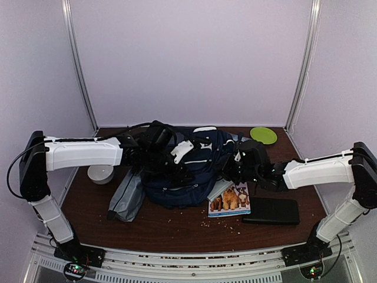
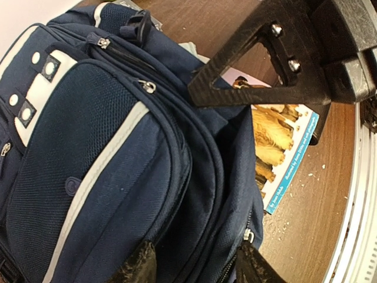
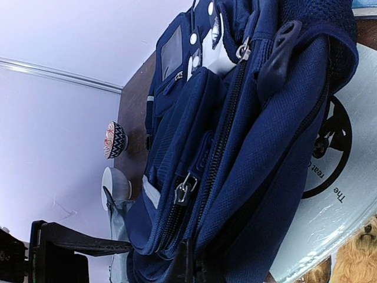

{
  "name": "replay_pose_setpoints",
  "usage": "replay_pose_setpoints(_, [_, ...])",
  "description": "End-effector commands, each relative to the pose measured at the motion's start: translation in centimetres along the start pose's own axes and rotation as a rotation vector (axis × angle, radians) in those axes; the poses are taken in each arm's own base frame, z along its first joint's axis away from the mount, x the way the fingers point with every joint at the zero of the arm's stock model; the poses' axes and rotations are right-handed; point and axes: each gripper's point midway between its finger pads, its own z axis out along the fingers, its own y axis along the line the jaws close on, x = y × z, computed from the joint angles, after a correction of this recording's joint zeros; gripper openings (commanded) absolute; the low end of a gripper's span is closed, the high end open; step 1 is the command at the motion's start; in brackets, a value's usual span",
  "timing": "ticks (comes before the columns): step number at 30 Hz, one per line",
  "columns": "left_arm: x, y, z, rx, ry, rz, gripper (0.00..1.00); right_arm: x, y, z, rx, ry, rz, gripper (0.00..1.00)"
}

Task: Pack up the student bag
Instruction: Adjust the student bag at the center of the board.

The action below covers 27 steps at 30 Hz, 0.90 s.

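Bag (image 1: 182, 171) sat mid-table (image 1: 177, 227), slumped btwn the two arms. Right tool (image 1: 234, 170) was pinched tight on the bag's open edge, as far as I could tell. Left tool (image 2: 194, 268) had its fingers spread wide either side of that edge, gripping nothing. Packing looked barely begun, imo: book (image 1: 230, 199) (dogs on the cover) lay partly under the bag, black case (image 1: 272, 211) just beside it, grey pouch (image 1: 126, 197) on the other side, all out on the table. Couldn't see inside the bag. Left to do: load those, zip up.
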Motion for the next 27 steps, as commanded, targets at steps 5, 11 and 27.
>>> replay_pose_setpoints(5, [0.0, 0.0, 0.7, 0.025, 0.001, -0.011, 0.80, -1.3, 4.6, -1.1, -0.145, -0.026, -0.016, 0.00])
replay_pose_setpoints(11, [0.7, 0.5, 1.2, 0.000, 0.032, -0.014, 0.67, -1.4, 4.9, -1.2, -0.154, -0.026, -0.017, 0.00])
replay_pose_setpoints(27, [1.0, 1.2, 1.3, -0.041, 0.037, -0.006, 0.35, -1.6, 5.9, -1.4, -0.171, -0.020, -0.033, 0.00])
